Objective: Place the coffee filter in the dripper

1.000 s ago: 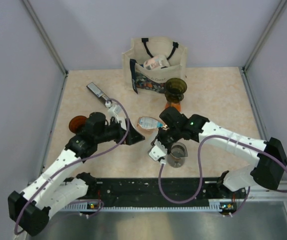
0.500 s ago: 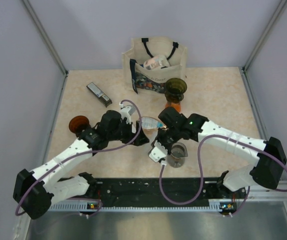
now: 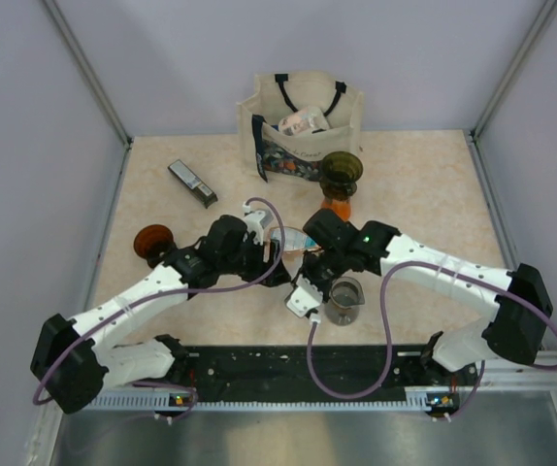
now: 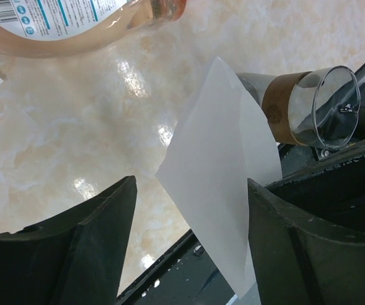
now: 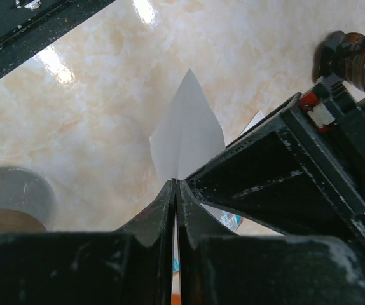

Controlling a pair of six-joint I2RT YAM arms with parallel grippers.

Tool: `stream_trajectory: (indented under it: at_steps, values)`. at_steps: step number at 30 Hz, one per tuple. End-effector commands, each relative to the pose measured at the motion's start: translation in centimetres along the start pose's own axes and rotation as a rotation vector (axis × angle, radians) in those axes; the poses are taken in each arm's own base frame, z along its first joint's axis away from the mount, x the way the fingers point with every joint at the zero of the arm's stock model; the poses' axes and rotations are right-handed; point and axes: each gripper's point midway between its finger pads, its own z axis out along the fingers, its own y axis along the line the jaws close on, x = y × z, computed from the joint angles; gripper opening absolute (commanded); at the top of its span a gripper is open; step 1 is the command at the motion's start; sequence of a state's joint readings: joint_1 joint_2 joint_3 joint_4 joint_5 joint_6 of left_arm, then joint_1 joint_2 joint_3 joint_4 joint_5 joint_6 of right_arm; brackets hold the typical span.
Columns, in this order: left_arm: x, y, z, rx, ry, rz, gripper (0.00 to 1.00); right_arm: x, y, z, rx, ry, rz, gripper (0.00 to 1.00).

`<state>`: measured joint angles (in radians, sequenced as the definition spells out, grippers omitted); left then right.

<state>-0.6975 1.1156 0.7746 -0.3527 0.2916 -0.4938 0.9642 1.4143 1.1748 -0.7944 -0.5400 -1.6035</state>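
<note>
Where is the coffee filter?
Mid-table in the top view, the coffee filter is pinched in the right end effector, between the left end effector's open fingers, beside the glass vessel.

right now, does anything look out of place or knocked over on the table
A plastic bottle lies on its side on the table. Nothing else stands out; the coffee filter, pinched in the right gripper, looks undamaged.
</note>
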Motion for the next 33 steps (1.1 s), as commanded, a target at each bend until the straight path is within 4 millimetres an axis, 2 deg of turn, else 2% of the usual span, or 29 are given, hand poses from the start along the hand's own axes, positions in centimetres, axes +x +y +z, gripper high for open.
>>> stream_trajectory:
  at_steps: [1,6,8,9,12,14,17,24,33]
  values:
    - [-1.8,-1.6,-0.2,0.044,-0.045,0.048,0.68,-1.8,-1.6,-0.8,0.035,-0.039,-0.046,0.0]
    - [-2.0,-2.8,0.2,0.106,-0.044,0.054,0.52,-1.8,-1.3,-0.8,0.032,-0.031,-0.047,0.0]
    - [-2.0,-3.0,0.1,0.118,-0.043,0.064,0.42,-1.8,-1.4,-1.2,0.041,-0.021,-0.052,0.0]
    - [-1.9,-2.8,0.2,0.109,-0.041,0.062,0.4,-1.9,-1.4,-1.3,0.044,-0.019,-0.052,0.0]
    - [-2.3,-2.2,-0.1,0.067,-0.059,0.067,0.21,-2.0,-1.2,-1.7,0.05,-0.016,-0.057,0.0]
    - [-2.7,-1.6,-0.3,0.026,-0.08,0.068,0.13,-2.1,-1.0,-1.8,0.051,-0.016,-0.061,0.0]
    - [-3.8,-0.1,-0.9,-0.07,-0.134,0.065,0.03,-2.2,-0.7,-1.8,0.046,-0.022,-0.06,0.0]
    - [-6.6,3.4,-3.5,-0.318,-0.274,0.071,0.0,-2.1,-0.1,-1.6,0.017,-0.014,-0.048,0.0]
    - [-7.1,4.0,-5.5,-0.36,-0.336,0.084,0.0,-1.5,0.0,-1.0,0.006,0.004,-0.01,0.0]
